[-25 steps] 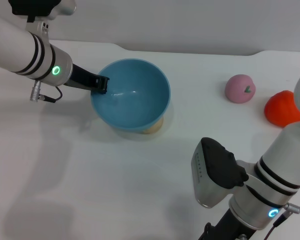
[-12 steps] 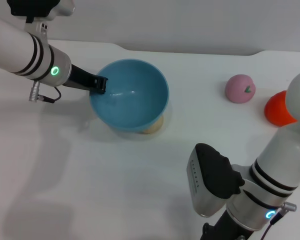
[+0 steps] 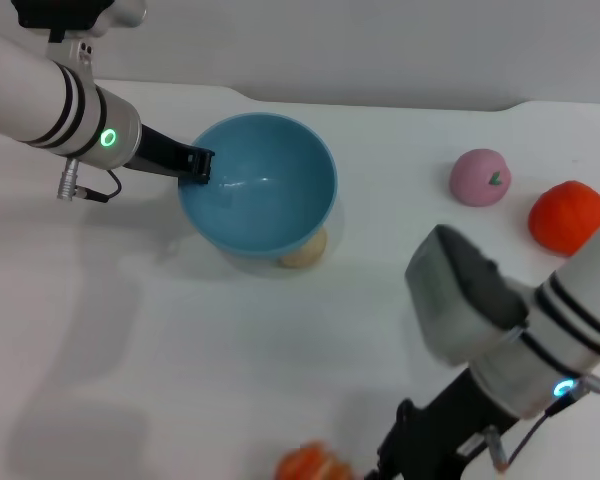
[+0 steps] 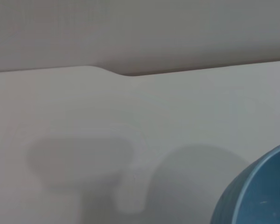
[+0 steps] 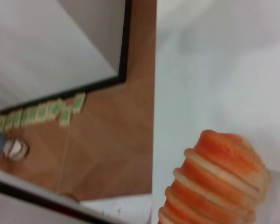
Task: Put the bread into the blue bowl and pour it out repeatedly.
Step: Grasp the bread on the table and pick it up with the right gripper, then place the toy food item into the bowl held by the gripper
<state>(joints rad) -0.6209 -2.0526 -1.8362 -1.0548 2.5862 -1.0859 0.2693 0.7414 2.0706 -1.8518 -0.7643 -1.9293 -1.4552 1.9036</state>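
Light is bright and even over the white surface (image 3: 280, 350), with soft grey shadows. A small glint sits inside the blue bowl (image 3: 265, 195). The right arm (image 3: 520, 330) is motion-blurred, and the right wrist view is soft throughout.

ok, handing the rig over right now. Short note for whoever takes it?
Left gripper: clamped on the far-left rim of the blue bowl, holding it tilted above the table. The bowl is empty.
Right gripper: low at the near table edge, next to the bread. A grasp can't be confirmed. The right wrist view shows the ridged loaf close up.
A small beige ball peeks from under the bowl's near side. It is not the bread.
Done: nothing is visible in the bowl.
Left: get the bread into the bowl, tip it out, repeat.
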